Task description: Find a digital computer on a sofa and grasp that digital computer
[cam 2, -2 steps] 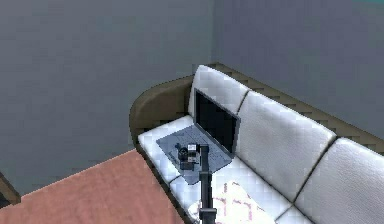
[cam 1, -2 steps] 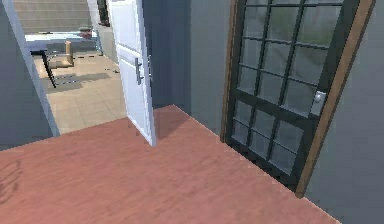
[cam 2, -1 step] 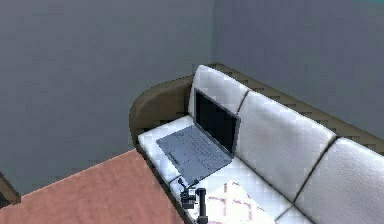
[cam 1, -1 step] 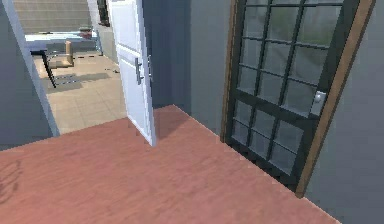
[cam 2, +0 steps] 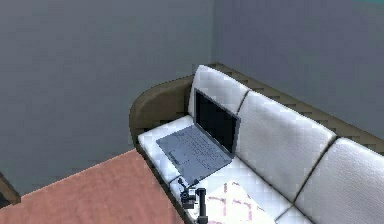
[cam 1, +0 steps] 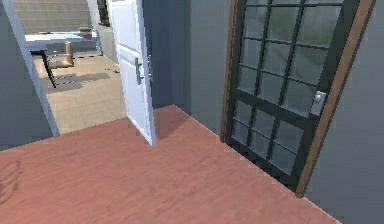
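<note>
An open laptop (cam 2: 200,145) lies on the left seat cushion of a sofa (cam 2: 280,135) in the arm side view. Its grey keyboard faces up and its dark screen leans against the white backrest. The sofa has white cushions and a brown rounded frame. My gripper (cam 2: 193,192) shows as a small dark shape at the bottom edge, just below the laptop's near corner, by the seat's front edge. I cannot tell whether it holds anything.
In the forward view, a white door (cam 1: 131,60) stands ajar onto a tan-floored room with furniture legs (cam 1: 50,65). A dark glass-paned door (cam 1: 285,85) fills the wall at the right. Red-brown wood floor (cam 1: 150,180) stretches ahead. Grey walls rise behind the sofa.
</note>
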Robot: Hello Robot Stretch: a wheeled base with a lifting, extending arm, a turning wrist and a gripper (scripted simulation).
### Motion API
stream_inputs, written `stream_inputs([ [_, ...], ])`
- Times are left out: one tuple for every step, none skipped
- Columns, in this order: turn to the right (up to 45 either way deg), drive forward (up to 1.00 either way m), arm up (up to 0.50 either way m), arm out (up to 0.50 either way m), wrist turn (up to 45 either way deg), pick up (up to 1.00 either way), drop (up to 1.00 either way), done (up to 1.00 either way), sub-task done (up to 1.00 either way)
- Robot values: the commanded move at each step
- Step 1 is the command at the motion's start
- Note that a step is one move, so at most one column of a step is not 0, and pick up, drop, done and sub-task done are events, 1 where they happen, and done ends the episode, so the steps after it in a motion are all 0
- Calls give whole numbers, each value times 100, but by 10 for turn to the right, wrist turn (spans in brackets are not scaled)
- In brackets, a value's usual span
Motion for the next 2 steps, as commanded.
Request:
stream_inputs([
  [0,0,10,0,0,0,0,0,0],
  [0,0,0,0,0,0,0,100,0],
])
